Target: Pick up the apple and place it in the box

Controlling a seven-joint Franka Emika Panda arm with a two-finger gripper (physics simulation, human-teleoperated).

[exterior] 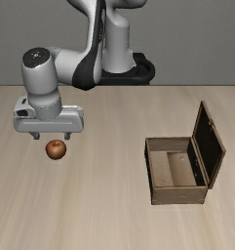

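A small reddish-brown apple [56, 149] lies on the wooden table at the exterior view's left. My gripper [53, 136] hangs directly over it, pointing down, with its short fingers [37, 135] spread wider than the apple and not touching it. The gripper is open. The dark wooden box [177, 171] stands on the table at the exterior view's right, its hinged lid [210, 144] raised upright along its right side and its inside bare.
The table [109, 186] is a plain light wood surface. The arm's base and dark mount [138, 68] stand at the far edge, against a grey wall.
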